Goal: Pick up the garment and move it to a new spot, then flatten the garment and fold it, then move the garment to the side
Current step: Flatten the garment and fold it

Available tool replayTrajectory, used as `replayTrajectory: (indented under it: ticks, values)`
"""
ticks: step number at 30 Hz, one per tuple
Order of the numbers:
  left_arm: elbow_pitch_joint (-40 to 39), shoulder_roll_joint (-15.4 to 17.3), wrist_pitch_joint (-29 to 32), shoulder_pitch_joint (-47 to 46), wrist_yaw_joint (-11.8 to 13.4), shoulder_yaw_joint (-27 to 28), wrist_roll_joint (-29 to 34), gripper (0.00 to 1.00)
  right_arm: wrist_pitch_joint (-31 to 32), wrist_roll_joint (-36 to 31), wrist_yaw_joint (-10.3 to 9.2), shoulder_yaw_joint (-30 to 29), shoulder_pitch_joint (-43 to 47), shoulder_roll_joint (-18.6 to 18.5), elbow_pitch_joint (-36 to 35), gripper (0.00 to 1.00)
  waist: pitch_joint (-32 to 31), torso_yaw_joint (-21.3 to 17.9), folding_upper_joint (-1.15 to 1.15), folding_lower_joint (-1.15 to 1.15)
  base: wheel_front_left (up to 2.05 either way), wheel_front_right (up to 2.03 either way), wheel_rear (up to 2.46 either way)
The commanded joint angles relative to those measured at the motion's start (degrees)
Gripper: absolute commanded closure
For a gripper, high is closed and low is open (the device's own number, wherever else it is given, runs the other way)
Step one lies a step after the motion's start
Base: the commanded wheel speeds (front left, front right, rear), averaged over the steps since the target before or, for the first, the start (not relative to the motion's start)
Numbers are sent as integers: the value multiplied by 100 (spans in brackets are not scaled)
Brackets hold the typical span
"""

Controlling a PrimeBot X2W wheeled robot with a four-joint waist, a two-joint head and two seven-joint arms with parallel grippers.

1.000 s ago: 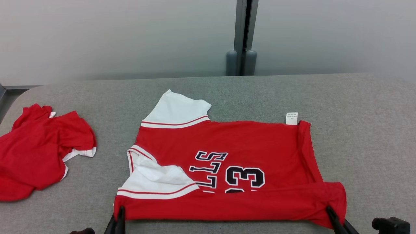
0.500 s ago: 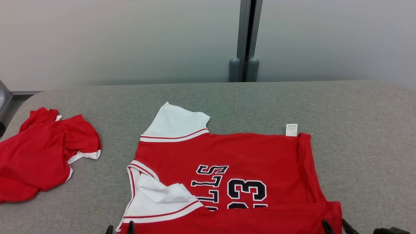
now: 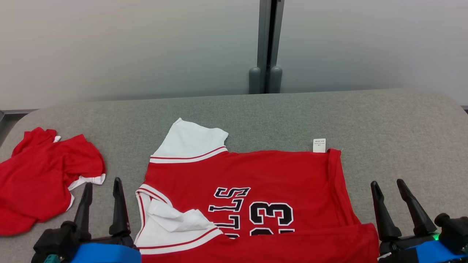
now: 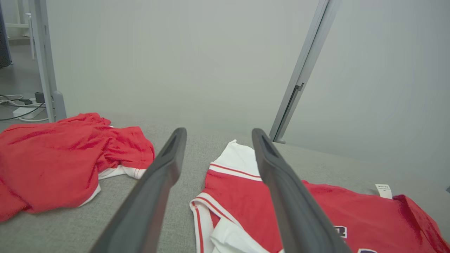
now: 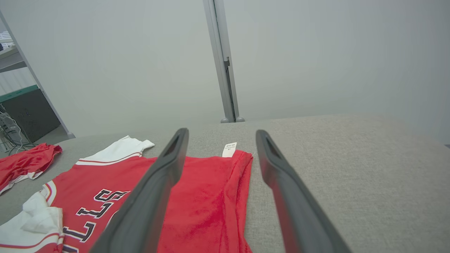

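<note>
The garment [image 3: 256, 171] is a red jersey with white sleeves and black lettering, spread on the grey table [image 3: 402, 124], its near hem folded over the lower part. My left gripper [image 3: 102, 182] stands open just left of the jersey's near sleeve, holding nothing. My right gripper [image 3: 386, 181] stands open just right of the jersey's near corner, also with nothing in it. In the left wrist view the open gripper [image 4: 218, 130] frames the white sleeve of the jersey [image 4: 242, 189]. In the right wrist view the open gripper [image 5: 221, 130] frames the jersey [image 5: 207, 196] and its white tag [image 5: 229, 149].
A second, crumpled red garment [image 3: 40, 175] lies at the table's left end. A pale partition wall with a grey post [image 3: 265, 44] stands right behind the table. Bare grey table surface lies to the right of the jersey and beyond it.
Both grippers opened and let go of the jersey's near edge, then rose beside it with fingers pointing forward. The folded hem stays on the jersey. The camera shifted a little.
</note>
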Motion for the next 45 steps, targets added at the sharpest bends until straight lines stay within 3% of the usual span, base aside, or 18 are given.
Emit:
replayTrajectory:
  ticks: [1, 7, 18, 45]
  values:
    - [-83, -4, -22, -120, 22, 62, 106, 0, -35, -70, 1, -8, -92, 55, -52, 0, 4, 1, 0, 0, 0, 0, 0]
    - [-318, 69, -24, -275, 76, 204, 649, 0, -113, -407, 1, -102, -148, 360, -235, 0, -10, 16, 0, 0, 0, 0, 0]
    - [22, 243, 62, -162, 140, 168, 987, 0, 230, -886, 1, -377, 169, 645, -326, 0, -69, 92, 0, 0, 0, 0, 0]
    - [499, 354, 93, -226, 170, 44, 937, 0, 623, -1146, 1, -511, 301, 826, -249, 0, -2, 126, 0, 0, 0, 0, 0]
